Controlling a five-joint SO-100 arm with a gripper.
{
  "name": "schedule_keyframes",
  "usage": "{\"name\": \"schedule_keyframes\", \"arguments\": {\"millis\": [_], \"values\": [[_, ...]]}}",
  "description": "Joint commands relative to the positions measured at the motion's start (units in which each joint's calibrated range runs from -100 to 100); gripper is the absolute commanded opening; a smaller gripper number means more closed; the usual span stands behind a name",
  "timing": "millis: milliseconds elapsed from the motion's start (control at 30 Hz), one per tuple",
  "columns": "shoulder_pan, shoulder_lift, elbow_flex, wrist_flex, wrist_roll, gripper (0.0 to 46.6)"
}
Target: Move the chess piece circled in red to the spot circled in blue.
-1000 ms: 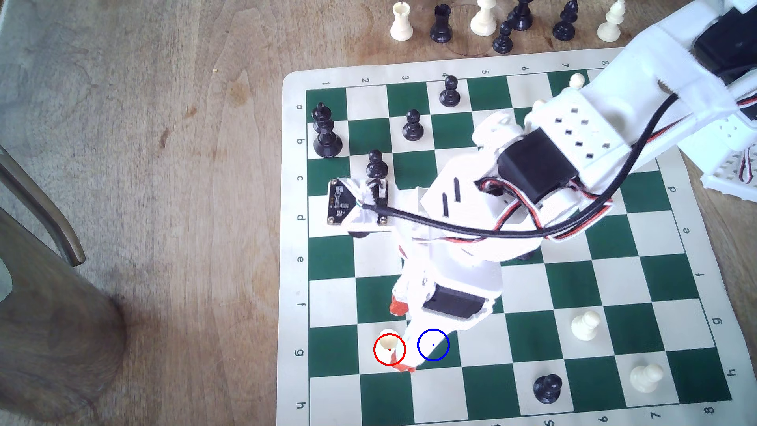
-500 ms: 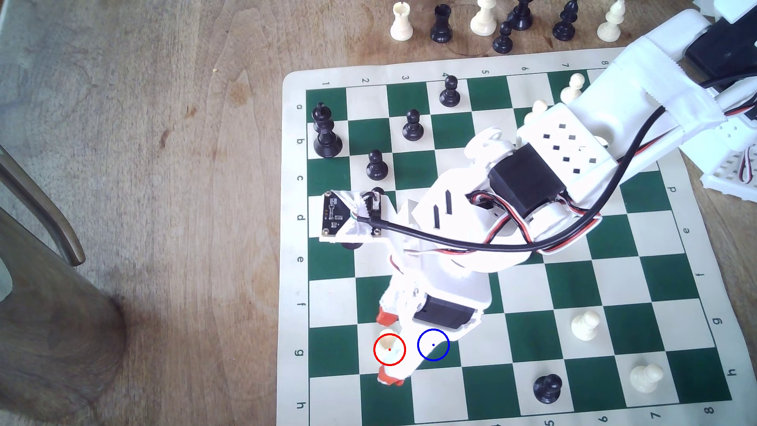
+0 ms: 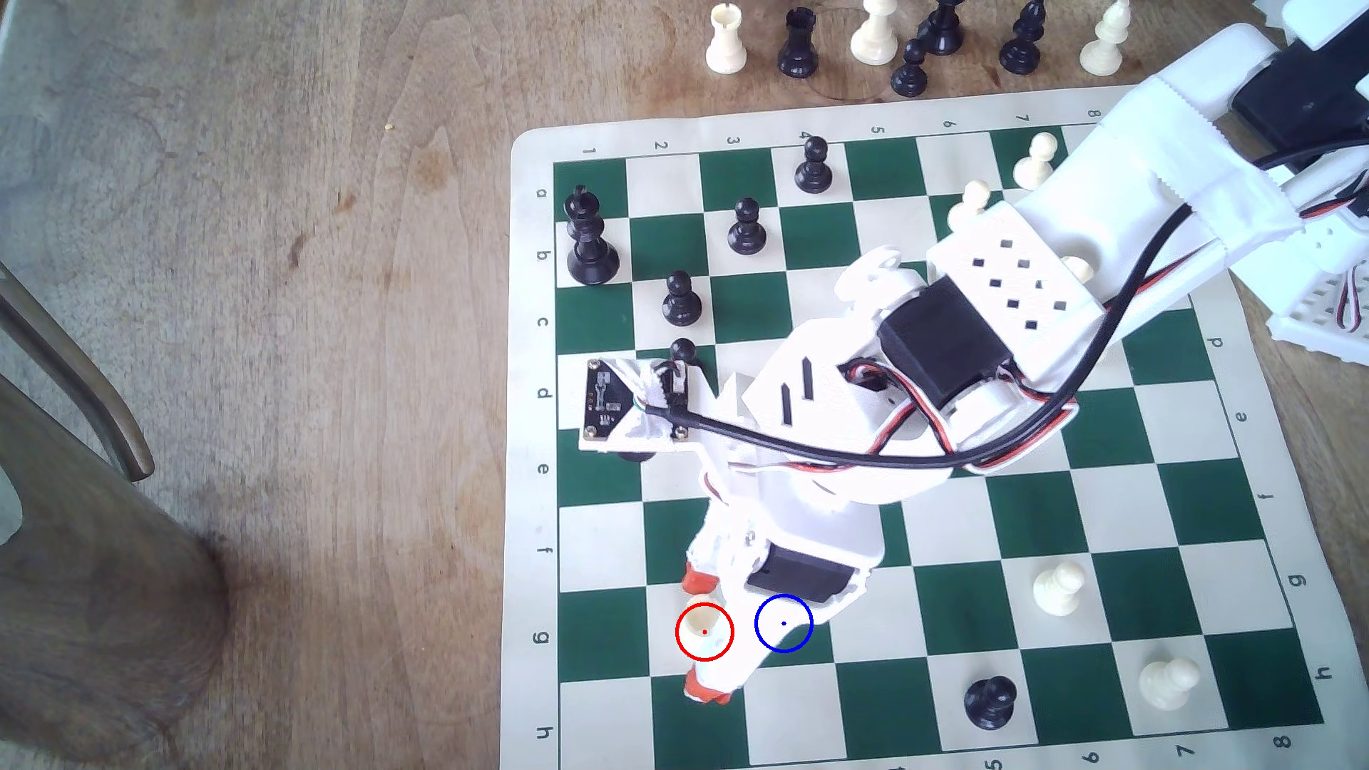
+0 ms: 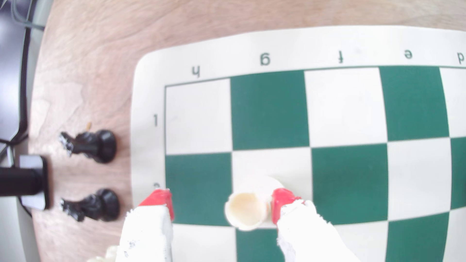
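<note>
Cream rook-like piece (image 4: pixel 245 210) on red-ringed cream square, at nine o'clock of blue-ringed green square (image 3: pixel 804 638), between wide-open, empty hand (image 3: pixel 696 633); likely light, rigid, slick plastic; best pinched below flat rim.

The white arm's red-tipped tool (image 3: pixel 696 635) has swung toward the chessboard's row-1 edge: a second ago both tips sat on the column-3 side of the cream-white, flat-topped plastic piece (image 3: pixel 702 619); now they straddle it, spread apart.
</note>
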Motion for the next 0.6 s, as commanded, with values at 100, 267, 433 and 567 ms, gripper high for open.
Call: {"name": "schedule_keyframes", "arguments": {"millis": [100, 267, 433, 567], "values": [[-0.64, -1.78, 0.45, -2.11, 0.24, 20.0], [-0.48, -1.7, 0.45, -2.85, 0.34, 20.2], [-0.17, -1.7, 0.63, -2.85, 0.39, 18.2], [-0.4, -1.61, 0.99, -3.42, 0.39, 13.0]]}}
